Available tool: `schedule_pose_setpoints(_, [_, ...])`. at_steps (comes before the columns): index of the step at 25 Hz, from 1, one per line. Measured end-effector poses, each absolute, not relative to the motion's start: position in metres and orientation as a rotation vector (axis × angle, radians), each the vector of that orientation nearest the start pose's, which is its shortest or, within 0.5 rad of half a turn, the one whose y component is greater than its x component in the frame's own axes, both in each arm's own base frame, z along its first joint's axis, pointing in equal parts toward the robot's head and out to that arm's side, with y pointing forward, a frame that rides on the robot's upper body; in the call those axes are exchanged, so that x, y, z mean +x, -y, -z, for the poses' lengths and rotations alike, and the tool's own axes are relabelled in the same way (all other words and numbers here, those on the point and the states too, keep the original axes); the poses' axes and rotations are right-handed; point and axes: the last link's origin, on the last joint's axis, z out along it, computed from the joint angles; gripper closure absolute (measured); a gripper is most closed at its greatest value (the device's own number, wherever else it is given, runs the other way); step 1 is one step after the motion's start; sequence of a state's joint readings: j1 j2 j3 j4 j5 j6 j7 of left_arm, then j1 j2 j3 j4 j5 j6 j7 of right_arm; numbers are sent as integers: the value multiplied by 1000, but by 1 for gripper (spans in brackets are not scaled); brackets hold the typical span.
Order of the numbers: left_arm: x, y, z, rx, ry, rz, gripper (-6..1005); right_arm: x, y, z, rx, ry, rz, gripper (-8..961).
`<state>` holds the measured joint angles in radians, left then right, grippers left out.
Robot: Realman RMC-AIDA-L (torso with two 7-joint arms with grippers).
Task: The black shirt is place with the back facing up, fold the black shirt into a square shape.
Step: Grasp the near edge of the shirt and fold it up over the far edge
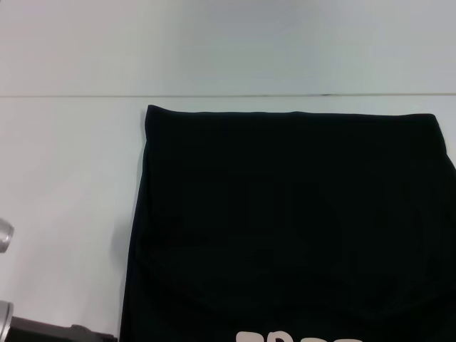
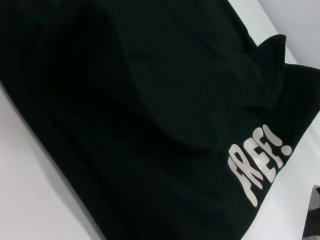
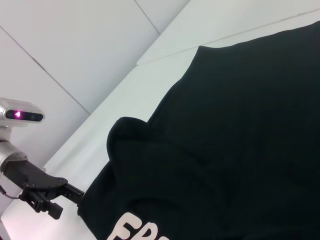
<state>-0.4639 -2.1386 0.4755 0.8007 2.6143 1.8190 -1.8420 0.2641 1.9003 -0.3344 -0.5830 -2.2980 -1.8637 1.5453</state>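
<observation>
Black shirt partly folded on the tabletop, left gripper at its near left corner.

The black shirt point(image 1: 285, 214) lies on the white tabletop point(image 1: 64, 178), its far edge straight and its white lettering point(image 2: 260, 162) turned up on a near flap, apparently a fold laid over to square it. The left gripper point(image 3: 52, 197) sits at the near left edge, still wide open and not yet pinching the fabric. The right gripper is not in view.
</observation>
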Motion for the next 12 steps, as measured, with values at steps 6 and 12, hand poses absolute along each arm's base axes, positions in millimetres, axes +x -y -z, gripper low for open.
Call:
schedule_pose_setpoints(6, [-317, -256, 6, -2762, 1518, 197, 267, 376, -208, -79, -2521, -1313, -675, 893])
schedule_pose_setpoints(12, [-321, -262, 8, -2745, 1462, 162, 381, 376, -208, -81, -2514, -1310, -689, 892])
